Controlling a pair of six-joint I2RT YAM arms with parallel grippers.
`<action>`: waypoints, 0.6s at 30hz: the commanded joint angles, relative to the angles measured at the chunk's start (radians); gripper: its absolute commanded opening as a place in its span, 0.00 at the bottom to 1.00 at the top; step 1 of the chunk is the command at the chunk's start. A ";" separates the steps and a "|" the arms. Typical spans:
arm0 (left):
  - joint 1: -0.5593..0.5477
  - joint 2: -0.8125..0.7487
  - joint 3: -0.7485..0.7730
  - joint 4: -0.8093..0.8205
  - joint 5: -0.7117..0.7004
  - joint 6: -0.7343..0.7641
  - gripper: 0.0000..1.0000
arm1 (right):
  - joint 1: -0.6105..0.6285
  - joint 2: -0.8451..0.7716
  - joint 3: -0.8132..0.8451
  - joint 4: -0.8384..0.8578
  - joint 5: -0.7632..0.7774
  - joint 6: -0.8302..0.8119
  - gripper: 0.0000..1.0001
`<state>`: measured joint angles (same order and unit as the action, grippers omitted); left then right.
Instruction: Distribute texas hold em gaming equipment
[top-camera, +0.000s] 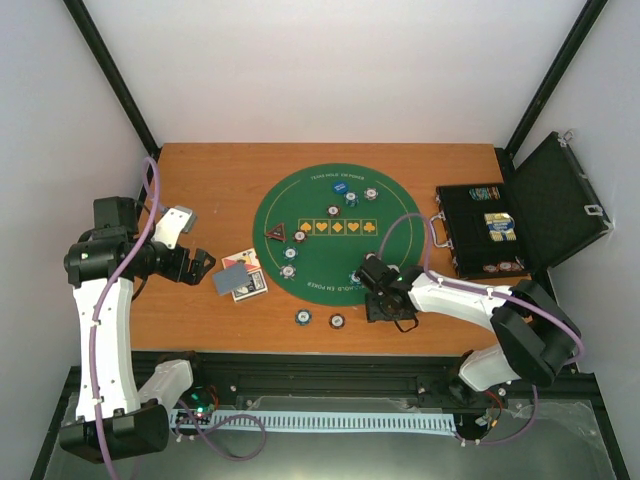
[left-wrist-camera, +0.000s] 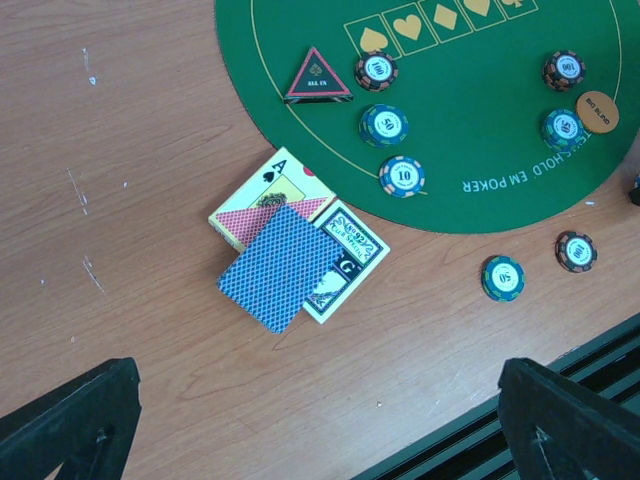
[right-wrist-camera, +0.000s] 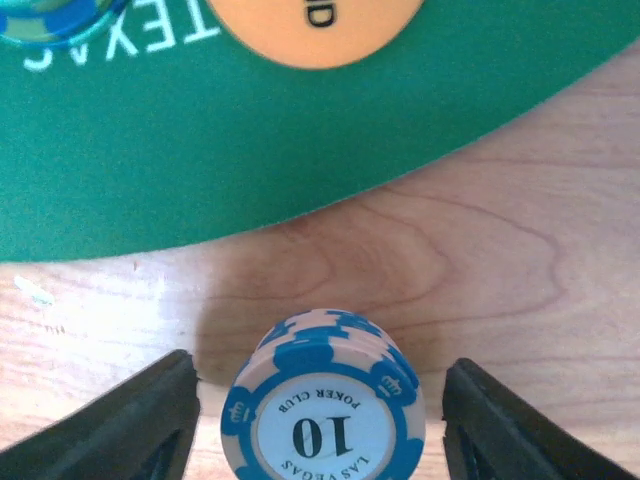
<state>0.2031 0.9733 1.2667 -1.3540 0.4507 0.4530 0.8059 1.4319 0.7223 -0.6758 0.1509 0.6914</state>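
A stack of blue-and-cream "10" poker chips (right-wrist-camera: 322, 400) stands on the wood just off the green mat (right-wrist-camera: 200, 170). My right gripper (right-wrist-camera: 320, 372) is open around the stack, with a small gap on each side; in the top view it (top-camera: 386, 303) is at the mat's near right edge. My left gripper (left-wrist-camera: 320, 430) is open and empty, near the table's left side (top-camera: 203, 265). Beyond it lie grey-blue-backed cards (left-wrist-camera: 278, 266) over a face-up ace (left-wrist-camera: 272, 186) and a card box (left-wrist-camera: 350, 250). The red-black triangular marker (left-wrist-camera: 317, 78) and several chips (left-wrist-camera: 384, 125) sit on the mat. An orange disc (right-wrist-camera: 312, 25) lies on the mat ahead of the stack.
The black hinged case (top-camera: 495, 235) stands open at the right edge with chips inside. Two loose chips (top-camera: 302, 318) (top-camera: 337, 321) lie on the wood near the front edge. A blue disc (top-camera: 343, 186) and chips sit at the mat's far side.
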 joint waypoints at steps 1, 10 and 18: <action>0.003 0.002 0.011 0.006 0.006 0.003 1.00 | 0.008 0.003 -0.015 0.039 0.000 0.013 0.62; 0.004 0.004 0.022 0.003 0.009 0.001 1.00 | 0.008 -0.009 0.011 0.004 0.019 0.002 0.39; 0.003 0.000 0.017 -0.002 0.011 0.008 1.00 | 0.008 -0.044 0.034 -0.040 0.030 -0.004 0.22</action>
<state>0.2031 0.9779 1.2667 -1.3540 0.4511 0.4534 0.8059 1.4273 0.7189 -0.6811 0.1478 0.6891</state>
